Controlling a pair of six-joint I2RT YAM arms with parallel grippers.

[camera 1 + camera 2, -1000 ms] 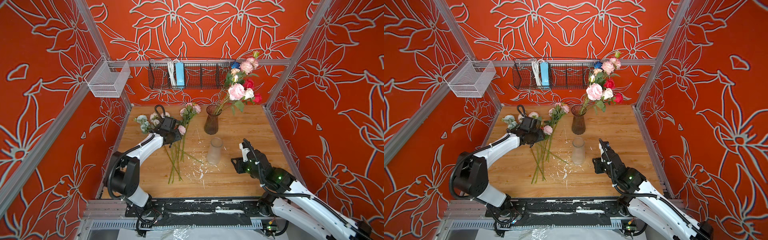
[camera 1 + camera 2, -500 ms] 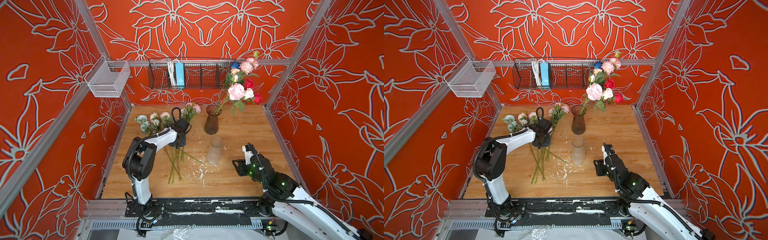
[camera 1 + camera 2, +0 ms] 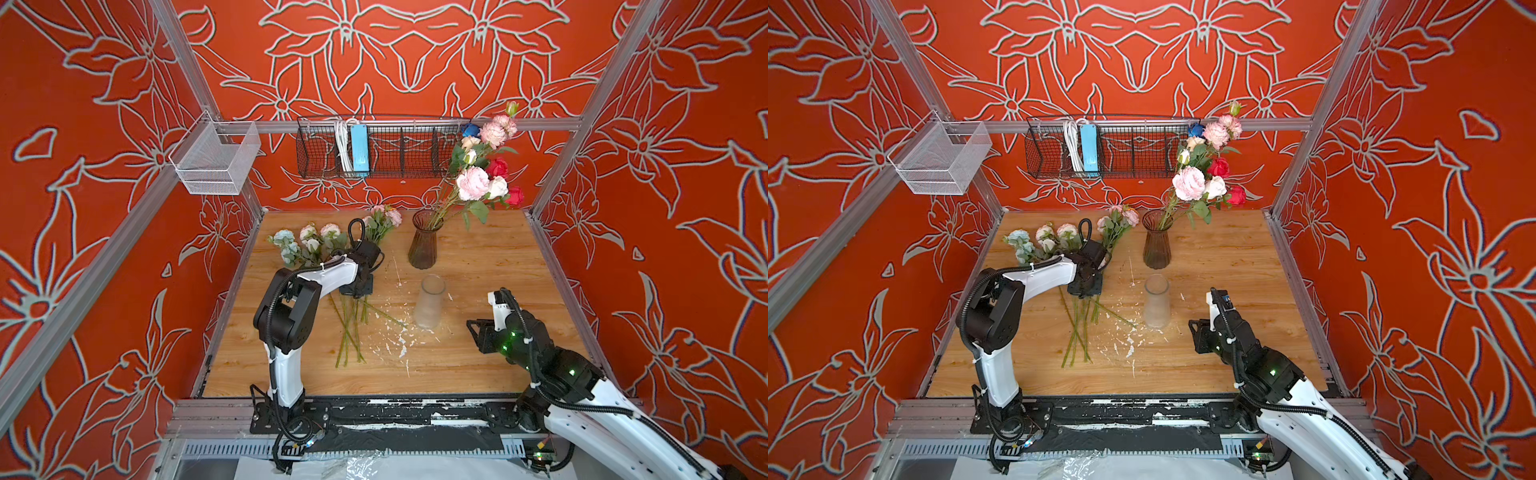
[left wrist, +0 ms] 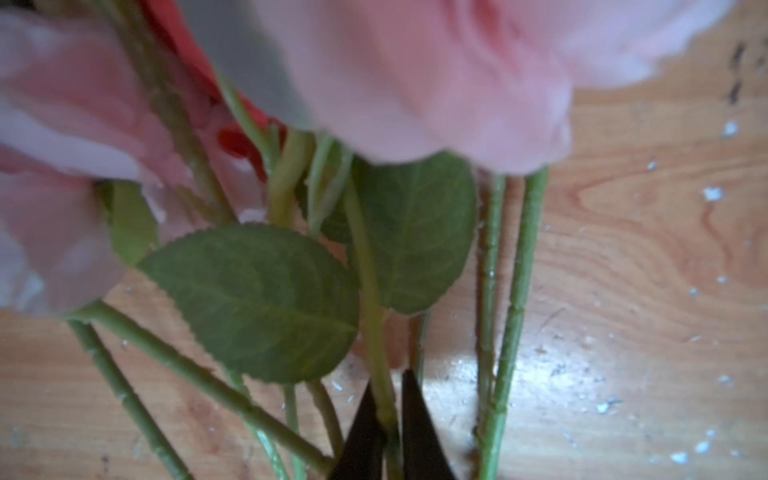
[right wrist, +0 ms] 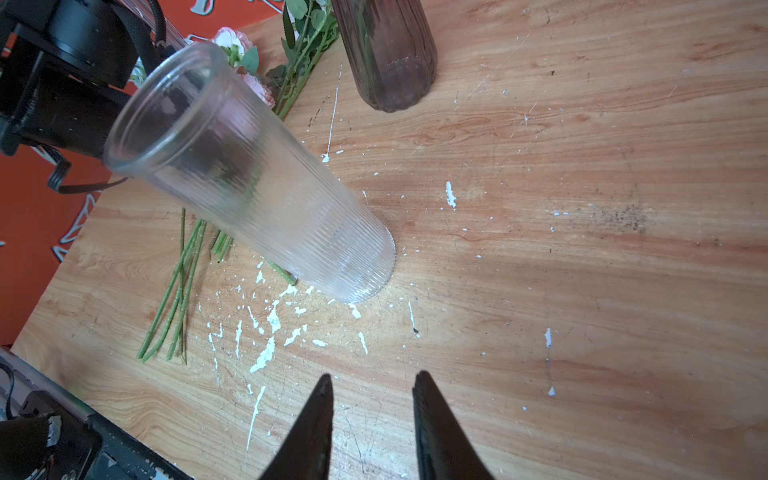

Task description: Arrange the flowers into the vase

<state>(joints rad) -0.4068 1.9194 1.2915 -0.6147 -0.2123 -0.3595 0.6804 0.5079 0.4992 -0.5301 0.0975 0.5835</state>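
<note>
Loose flowers (image 3: 316, 241) (image 3: 1054, 235) lie at the table's left, heads to the back and stems (image 3: 349, 332) toward the front. My left gripper (image 3: 356, 286) (image 3: 1086, 286) points down onto them. In the left wrist view it (image 4: 388, 380) is shut on one pale green stem (image 4: 374, 316), under blurred pink petals. A brown glass vase (image 3: 423, 245) (image 3: 1156, 245) at the back holds several flowers (image 3: 473, 183). A clear ribbed vase (image 3: 430, 303) (image 5: 257, 183) stands empty mid-table. My right gripper (image 3: 476, 328) (image 5: 372, 380) is open over bare wood to its right, holding nothing.
A black wire basket (image 3: 374, 145) with a blue power strip hangs on the back wall. A white mesh basket (image 3: 216, 160) sits on the left frame rail. White flecks (image 3: 395, 345) dot the wooden table (image 3: 498, 266). Metal frame posts edge both sides.
My left gripper swung from the flower heads to the stems and closed on one stem. My right gripper barely moved.
</note>
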